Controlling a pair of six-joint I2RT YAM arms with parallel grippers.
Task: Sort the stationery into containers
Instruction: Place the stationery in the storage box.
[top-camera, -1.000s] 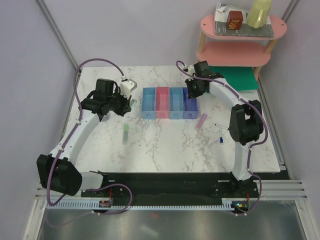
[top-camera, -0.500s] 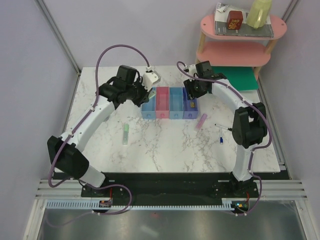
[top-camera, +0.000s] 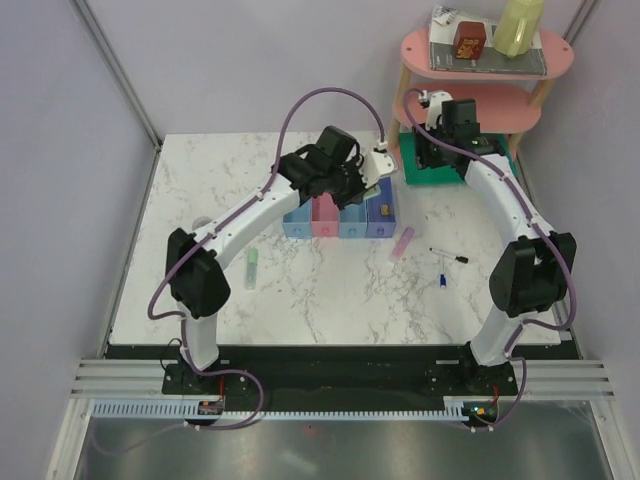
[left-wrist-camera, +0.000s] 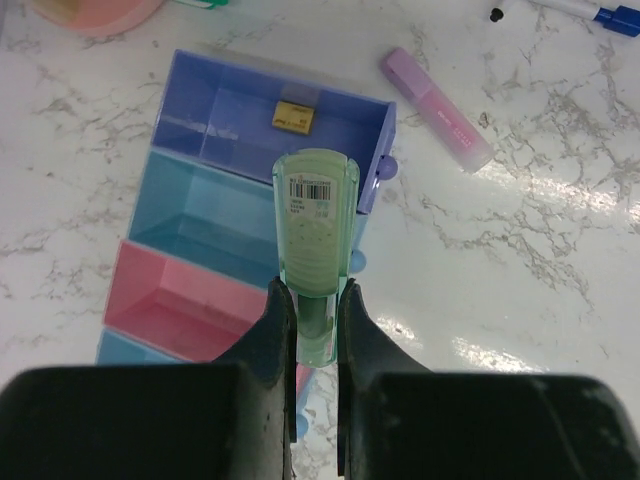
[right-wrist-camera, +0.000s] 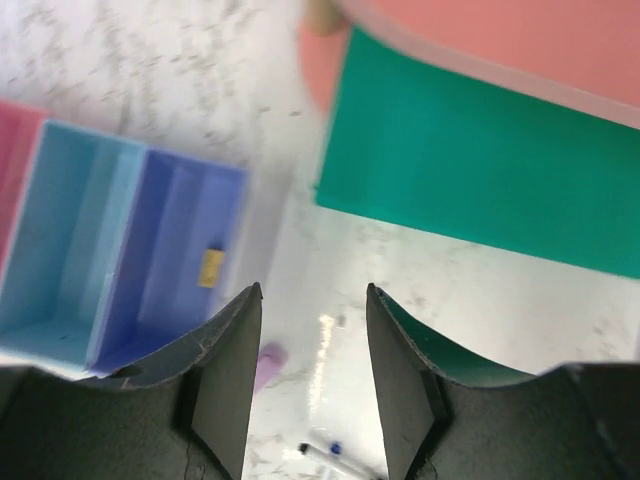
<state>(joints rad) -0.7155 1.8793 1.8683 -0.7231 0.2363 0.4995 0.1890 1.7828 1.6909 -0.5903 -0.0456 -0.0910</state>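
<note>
- Top view: the left gripper (top-camera: 368, 188) hangs over the row of four bins (top-camera: 350, 228), above the end nearest the purple bin (top-camera: 383, 215), and is clamped on a pale green stick (top-camera: 372, 190).
- The right gripper (top-camera: 422, 160) is off to the side, over the green board (top-camera: 485, 165), well apart from the bins.
- Loose on the desk (top-camera: 200, 180) lie a second green stick (top-camera: 252, 268), a pink stick (top-camera: 402, 243), a black pen (top-camera: 447, 254) and a blue-and-white pen (top-camera: 441, 280).
- Left wrist view: the fingers pinch the lower end of the green stick, which points out over the seam between the purple bin and the light blue bin (left-wrist-camera: 200, 215) beside it. I cannot tell which of the two lies directly under it.
- The purple bin holds one small yellow item (left-wrist-camera: 293, 115). The light blue bin and the pink bin (left-wrist-camera: 170, 305) show bare floors.
- Right wrist view, blurred: the jaws stand apart with nothing between them, and the purple bin and green board show below.
- Judged from this, sorting is at an early stage. One stick is about to be dropped, and four pieces lie unsorted on the desk.
</note>
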